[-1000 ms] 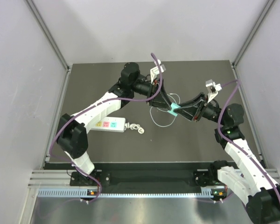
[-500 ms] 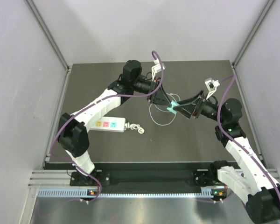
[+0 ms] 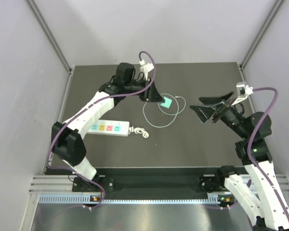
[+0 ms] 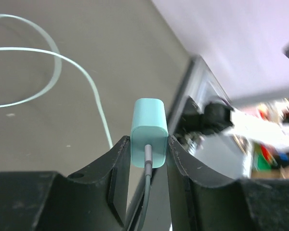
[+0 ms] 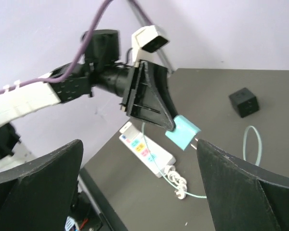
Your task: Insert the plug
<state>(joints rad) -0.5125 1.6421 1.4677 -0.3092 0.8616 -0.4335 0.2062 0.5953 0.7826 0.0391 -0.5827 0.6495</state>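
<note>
Left wrist view: left gripper (image 4: 149,142) clamped the mint plug (image 4: 149,115), aloft, well apart from the power strip (image 3: 108,128); right gripper (image 5: 139,178) gaped empty. Prongs, I judged, needed squaring over 1 socket before pressing

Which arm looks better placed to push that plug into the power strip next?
Left. The left claw grips the mint-green plug, and the power strip lies on that side. The right claw hangs open and empty, farther away.
</note>
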